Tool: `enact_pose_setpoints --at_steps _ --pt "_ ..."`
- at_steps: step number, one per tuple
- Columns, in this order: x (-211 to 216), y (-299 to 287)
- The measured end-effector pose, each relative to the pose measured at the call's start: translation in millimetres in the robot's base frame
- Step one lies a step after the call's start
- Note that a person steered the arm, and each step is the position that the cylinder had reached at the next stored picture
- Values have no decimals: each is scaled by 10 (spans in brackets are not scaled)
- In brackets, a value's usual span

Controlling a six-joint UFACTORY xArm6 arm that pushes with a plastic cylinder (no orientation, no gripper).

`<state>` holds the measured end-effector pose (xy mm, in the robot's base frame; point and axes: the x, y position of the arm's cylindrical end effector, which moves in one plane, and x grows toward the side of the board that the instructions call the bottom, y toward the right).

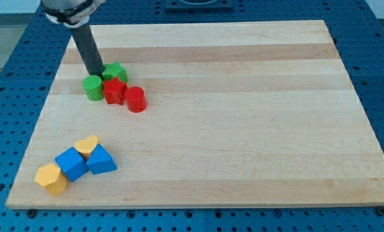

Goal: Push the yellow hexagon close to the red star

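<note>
- no brand, label or writing can be read anywhere.
- my tip (pixel 96 73) is a bare rod end, grasping nothing; it sits at the view's upper left between the green cylinder (pixel 92 87) and the green star (pixel 116 71).
- the red star (pixel 115 91) lies just below the green star, touching the red cylinder (pixel 135 99) on its right.
- the yellow hexagon (pixel 51 178) lies at the view's lower left, well apart from the red star.
- the blue cube (pixel 71 164) touches the hexagon on the side facing the red star; the yellow heart (pixel 87 145) and blue triangular block (pixel 101 160) crowd behind it.
- all rest on the wooden board (pixel 243 116).
</note>
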<state>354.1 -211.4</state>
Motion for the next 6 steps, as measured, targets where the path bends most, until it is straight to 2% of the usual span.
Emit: enact_pose_setpoints --at_steps 1,2,3,5,6 --pt "-296 -275" --pt "-296 -368" --pt "-245 -732" --pt "-111 -935" --pt "316 -930"
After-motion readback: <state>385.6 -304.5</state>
